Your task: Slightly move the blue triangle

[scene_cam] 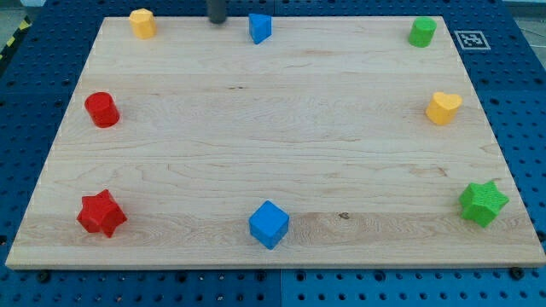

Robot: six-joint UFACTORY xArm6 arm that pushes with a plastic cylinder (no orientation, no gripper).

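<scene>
my tip [217, 22] beside the blue triangle [260, 27] at the board's [273, 145] top edge
the tip, a bare rod without fingers, stands just at the triangle's nine o'clock, a small gap between them.

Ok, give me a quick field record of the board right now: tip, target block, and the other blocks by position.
tip: my tip at the view's top edge, left of the blue triangle, small gap, not touching
target: blue triangle, top centre
top left: yellow block
top right: green block
left: red cylinder
right: yellow heart
bottom left: red star
bottom centre: blue cube
bottom right: green star
</scene>
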